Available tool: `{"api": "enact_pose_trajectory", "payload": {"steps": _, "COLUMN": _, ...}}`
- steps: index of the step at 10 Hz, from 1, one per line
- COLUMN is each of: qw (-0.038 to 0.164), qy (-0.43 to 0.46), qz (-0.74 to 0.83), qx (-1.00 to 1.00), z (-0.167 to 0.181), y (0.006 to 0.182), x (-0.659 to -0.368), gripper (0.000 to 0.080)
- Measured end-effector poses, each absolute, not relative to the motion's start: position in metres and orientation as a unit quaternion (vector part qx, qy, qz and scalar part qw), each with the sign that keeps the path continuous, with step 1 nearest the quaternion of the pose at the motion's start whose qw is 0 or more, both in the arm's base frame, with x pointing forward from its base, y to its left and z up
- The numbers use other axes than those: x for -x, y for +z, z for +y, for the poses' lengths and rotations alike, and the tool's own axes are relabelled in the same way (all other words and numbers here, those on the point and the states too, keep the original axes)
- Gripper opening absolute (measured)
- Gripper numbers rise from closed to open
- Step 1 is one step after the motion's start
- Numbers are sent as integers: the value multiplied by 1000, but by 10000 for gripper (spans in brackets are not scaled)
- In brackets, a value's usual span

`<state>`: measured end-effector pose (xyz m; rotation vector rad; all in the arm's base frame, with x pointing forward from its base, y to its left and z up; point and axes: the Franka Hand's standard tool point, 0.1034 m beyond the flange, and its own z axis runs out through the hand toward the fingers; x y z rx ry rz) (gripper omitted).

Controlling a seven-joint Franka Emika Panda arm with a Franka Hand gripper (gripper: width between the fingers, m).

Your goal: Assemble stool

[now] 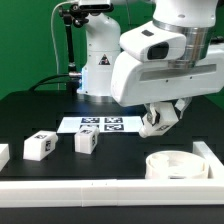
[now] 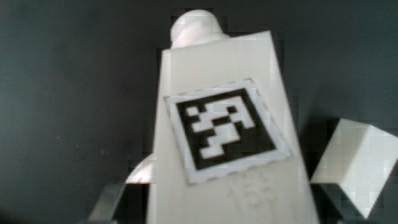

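The claw (image 1: 160,119) is clamping one white leg (image 1: 152,126) of the stool, its fingers closing on the leg's sides. In the wrist view this leg is filling most of the picture. Its black-and-white tag (image 2: 228,125) is facing the camera and its rounded tip is pointing away from the claw. Two grey fingers are showing beside the leg's near end.

In the exterior view the held leg is hanging tilted just beside the marker board (image 1: 100,124), toward the exterior view's right. It is clear above the black surface (image 1: 40,105). The round seat (image 1: 180,164) is lying on the surface nearer the camera, apart from the claw. A loose leg (image 1: 40,146) and a second loose leg (image 1: 86,141) are sitting toward the exterior view's left, well apart from the claw. A white block (image 2: 356,160) is lying near the held leg in the wrist view; which part it is cannot be told.
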<state>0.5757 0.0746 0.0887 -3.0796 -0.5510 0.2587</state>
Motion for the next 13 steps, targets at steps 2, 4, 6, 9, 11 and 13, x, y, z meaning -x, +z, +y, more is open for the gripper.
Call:
{"api": "enact_pose_trajectory", "payload": {"steps": 2, "qw": 28, "qy": 32, "qz": -140, "qx": 989, "z": 76, "y": 107, "x": -586, "gripper": 328}}
{"api": "enact_pose_trajectory", "payload": {"steps": 4, "qw": 41, "qy": -15, "qz": -126, "qx": 991, "z": 70, "y": 123, "x": -600, "gripper": 328}}
{"api": "enact_pose_trajectory", "payload": {"steps": 6, "qw": 29, "qy": -94, "qz": -130, "qx": 987, "z": 66, "y": 116, "x": -604, "gripper": 328}}
{"api": "enact_pose_trajectory", "payload": {"steps": 9, "qw": 17, "qy": -176, "qz": -126, "qx": 976, "z": 56, "y": 116, "x": -608, "gripper": 328}}
{"api": "enact_pose_trajectory", "payload": {"steps": 11, "qw": 44, "qy": -154, "qz": -96, "qx": 982, "z": 61, "y": 133, "x": -623, "gripper": 328}}
{"api": "enact_pose_trajectory", "payload": {"steps": 13, "qw": 65, "qy": -161, "qz": -62, "qx": 983, "z": 54, "y": 129, "x": -633, "gripper": 328}}
